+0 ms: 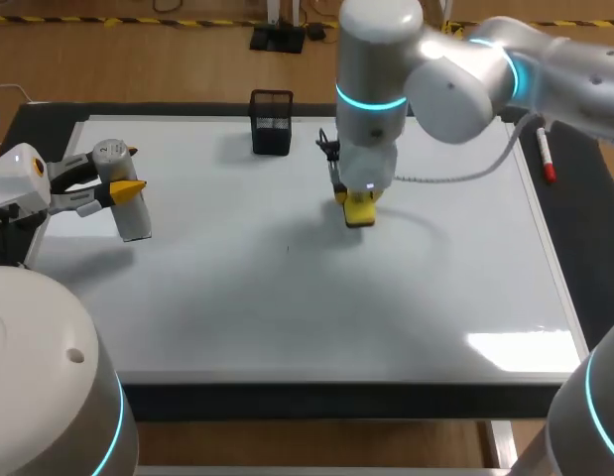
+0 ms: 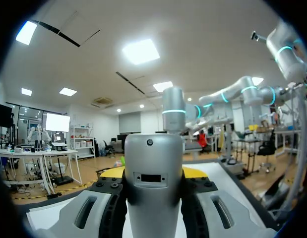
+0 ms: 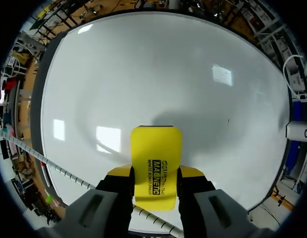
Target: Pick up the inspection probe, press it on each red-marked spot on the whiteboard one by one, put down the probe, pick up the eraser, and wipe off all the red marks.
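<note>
My left gripper [image 1: 123,188] hangs over the whiteboard's [image 1: 287,307] left side, shut on the silver inspection probe [image 1: 134,220], which points down and toward the middle. In the left wrist view the probe [image 2: 153,188] fills the space between the fingers of that gripper [image 2: 153,173]. My right gripper [image 1: 358,201] stands at the board's upper middle, shut on the yellow eraser [image 1: 359,211], which is held above the surface. The right wrist view shows the eraser [image 3: 156,153] gripped by that gripper [image 3: 155,173] from both sides. I see no red marks on the whiteboard [image 3: 158,74].
A black mesh pen holder [image 1: 272,121] stands at the board's far edge, left of the right arm. A red marker [image 1: 547,159] lies by the right edge. A tiny dark speck [image 1: 287,248] sits near the board's middle.
</note>
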`<state>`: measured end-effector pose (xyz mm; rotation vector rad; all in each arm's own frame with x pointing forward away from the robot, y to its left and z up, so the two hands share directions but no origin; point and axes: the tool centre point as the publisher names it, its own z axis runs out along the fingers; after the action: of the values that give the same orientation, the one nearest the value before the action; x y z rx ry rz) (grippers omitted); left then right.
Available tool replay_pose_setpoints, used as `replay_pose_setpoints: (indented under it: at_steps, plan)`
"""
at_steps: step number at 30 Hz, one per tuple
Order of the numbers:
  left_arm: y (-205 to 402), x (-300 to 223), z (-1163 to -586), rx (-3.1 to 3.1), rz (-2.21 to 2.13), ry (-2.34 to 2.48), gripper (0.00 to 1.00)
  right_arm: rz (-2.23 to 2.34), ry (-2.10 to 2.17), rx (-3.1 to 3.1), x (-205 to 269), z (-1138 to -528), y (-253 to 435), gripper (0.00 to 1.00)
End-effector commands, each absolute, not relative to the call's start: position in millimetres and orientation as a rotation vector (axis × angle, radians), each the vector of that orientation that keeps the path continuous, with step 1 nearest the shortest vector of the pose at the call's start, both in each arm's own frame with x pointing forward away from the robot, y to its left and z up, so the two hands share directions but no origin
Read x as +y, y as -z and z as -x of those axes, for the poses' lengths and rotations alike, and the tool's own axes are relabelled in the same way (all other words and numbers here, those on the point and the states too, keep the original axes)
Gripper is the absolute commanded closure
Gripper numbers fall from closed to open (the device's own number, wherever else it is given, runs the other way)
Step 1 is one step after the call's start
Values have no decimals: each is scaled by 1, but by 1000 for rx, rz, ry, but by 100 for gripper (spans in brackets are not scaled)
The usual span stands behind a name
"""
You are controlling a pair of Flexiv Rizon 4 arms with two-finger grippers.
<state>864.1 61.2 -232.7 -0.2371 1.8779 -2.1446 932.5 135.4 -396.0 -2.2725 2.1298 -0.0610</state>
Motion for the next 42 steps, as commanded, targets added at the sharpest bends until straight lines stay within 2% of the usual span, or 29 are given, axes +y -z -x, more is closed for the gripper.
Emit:
replay_pose_setpoints:
  at_steps: [1, 19, 42]
  plan:
    - [231, 61, -864, 1879, 238, 2143, 100, 2299, 14, 2172, 147, -977, 399, 100]
    - [231, 61, -864, 1879, 238, 2143, 100, 2194, -17, 2279, 166, -1078, 398, 100]
    - [231, 61, -864, 1879, 238, 2143, 100, 2235, -34, 2324, 162, -1113, 421, 100]
